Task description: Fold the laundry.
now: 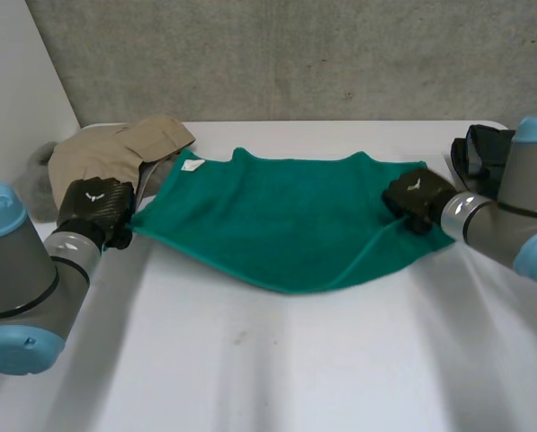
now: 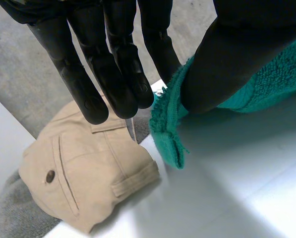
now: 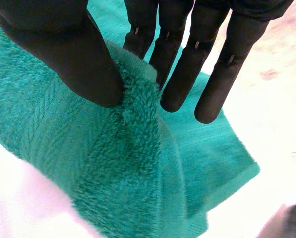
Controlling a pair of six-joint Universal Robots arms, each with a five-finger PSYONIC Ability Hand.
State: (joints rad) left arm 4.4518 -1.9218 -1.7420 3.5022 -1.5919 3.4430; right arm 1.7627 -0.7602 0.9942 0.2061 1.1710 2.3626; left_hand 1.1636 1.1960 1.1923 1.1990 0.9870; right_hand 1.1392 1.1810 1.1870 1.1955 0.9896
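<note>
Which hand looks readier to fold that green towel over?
Probably left: the left hand pinches the towel by its corner, lifted off the table, while the right hand pinches a ridge in from its corner.

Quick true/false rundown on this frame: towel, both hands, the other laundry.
1. The green towel is folded into a neat square. False: it lies spread wide over the table.
2. The left hand pinches the towel at its left corner. True.
3. The right hand rests flat on bare table. False: it pinches the towel's right edge between thumb and fingers.
4. Beige trousers lie just beyond the left hand. True.
5. A white label shows at the towel's far left corner. True.
</note>
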